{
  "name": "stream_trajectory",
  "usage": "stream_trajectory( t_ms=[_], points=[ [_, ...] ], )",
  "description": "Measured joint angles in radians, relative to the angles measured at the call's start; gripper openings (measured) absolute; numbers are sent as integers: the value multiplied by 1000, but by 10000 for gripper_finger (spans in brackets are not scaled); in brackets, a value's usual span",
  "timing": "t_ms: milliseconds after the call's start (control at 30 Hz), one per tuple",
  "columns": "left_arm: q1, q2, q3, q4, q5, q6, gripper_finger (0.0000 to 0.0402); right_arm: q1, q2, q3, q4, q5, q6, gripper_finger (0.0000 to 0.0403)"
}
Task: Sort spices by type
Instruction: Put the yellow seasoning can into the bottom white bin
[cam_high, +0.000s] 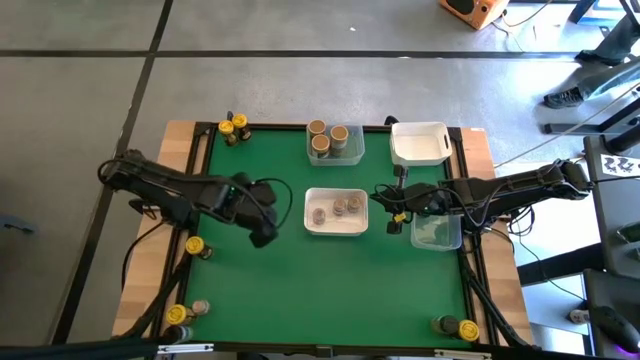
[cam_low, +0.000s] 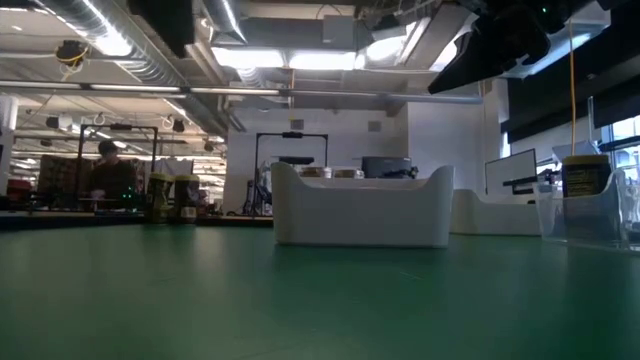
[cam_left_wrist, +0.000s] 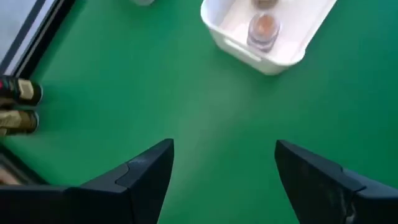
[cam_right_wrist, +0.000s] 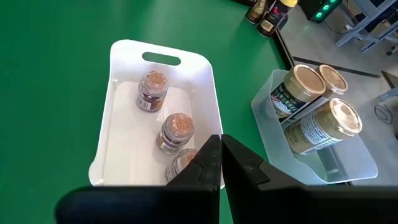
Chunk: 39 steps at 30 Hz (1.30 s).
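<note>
My left pincer (cam_high: 262, 237) is hanging spread and empty; the yellow-lidded jar (cam_high: 194, 245) is standing upright just outward of it, nearest this arm. My right pincer (cam_high: 378, 197) is waiting pressed together beside the middle white tray (cam_high: 336, 226).

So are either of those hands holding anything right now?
No. The left hand is open over bare mat; the right hand is shut on nothing, above the white tray.

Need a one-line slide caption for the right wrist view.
Shut right hand above white tray holding three spice jars, beside clear tray with three tan-lidded jars.
</note>
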Motion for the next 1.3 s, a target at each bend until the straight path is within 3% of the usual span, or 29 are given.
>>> stream_trajectory(
  t_ms=[167, 300, 633, 867, 1100, 1300],
  points=[
    [-50, 1, -29, -117, 23, -89, 276, 0, 0, 0, -1, 0, 0, 14],
    [-107, 2, -65, -209, 101, -167, 276, 0, 0, 0, 0, 0, 0, 14],
    [-268, -24, -146, -203, 199, -281, 276, 0, 0, 0, 0, 0, 0, 14],
    [-347, -153, -249, -206, 259, -505, 276, 0, 0, 0, 0, 0, 0, 14],
    [-417, -256, -378, -207, 378, -731, 276, 0, 0, 0, 0, 0, 0, 14],
    [-431, -260, -452, -204, 486, -775, 276, 0, 0, 0, 2, 0, 0, 14]
  ],
)
